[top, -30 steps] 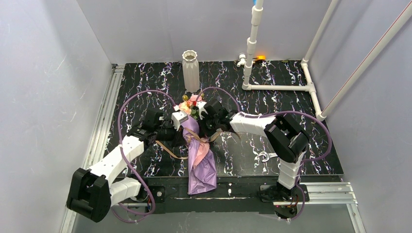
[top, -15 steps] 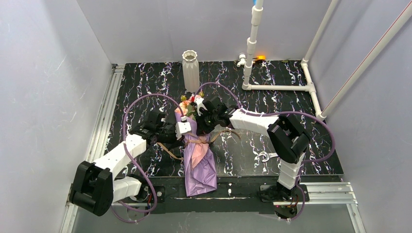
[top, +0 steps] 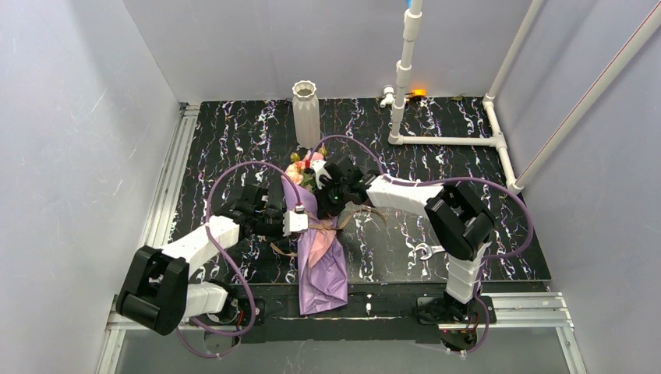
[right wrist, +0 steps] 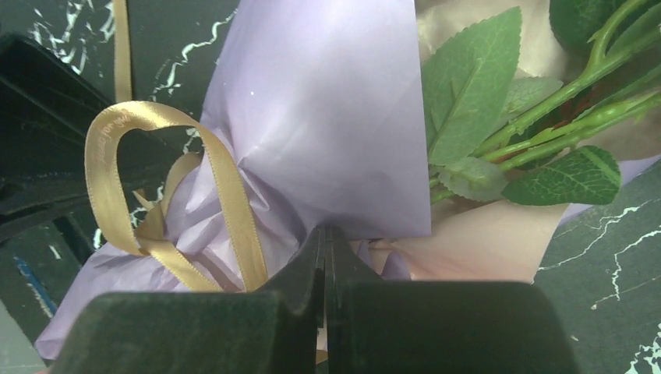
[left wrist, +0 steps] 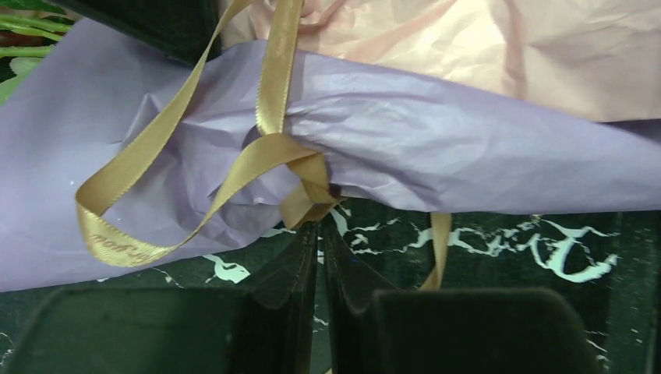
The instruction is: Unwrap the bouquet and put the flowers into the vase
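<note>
Currently one bouquet (top: 321, 257), one ribbon (left wrist: 271, 86) around it, one vase (top: 305, 109).

Bouquet (top: 322, 265): lies flat mid-table, long axis running near to far. Crinkly paper, purple outside, pink lining showing. Tan-gold ribbon (left wrist: 261, 152) around waist, knot tied, loop and tails loose.

Flowers (top: 301, 168): pink and peach heads stick out of far end, green stems and leaves in paper mouth.

Vase (top: 305, 114): white, ribbed, scalloped rim, upright at far edge, just beyond flower heads.

Crinkly matt paper (left wrist: 468, 148) — satiny ribbon (left wrist: 273, 78)
</note>
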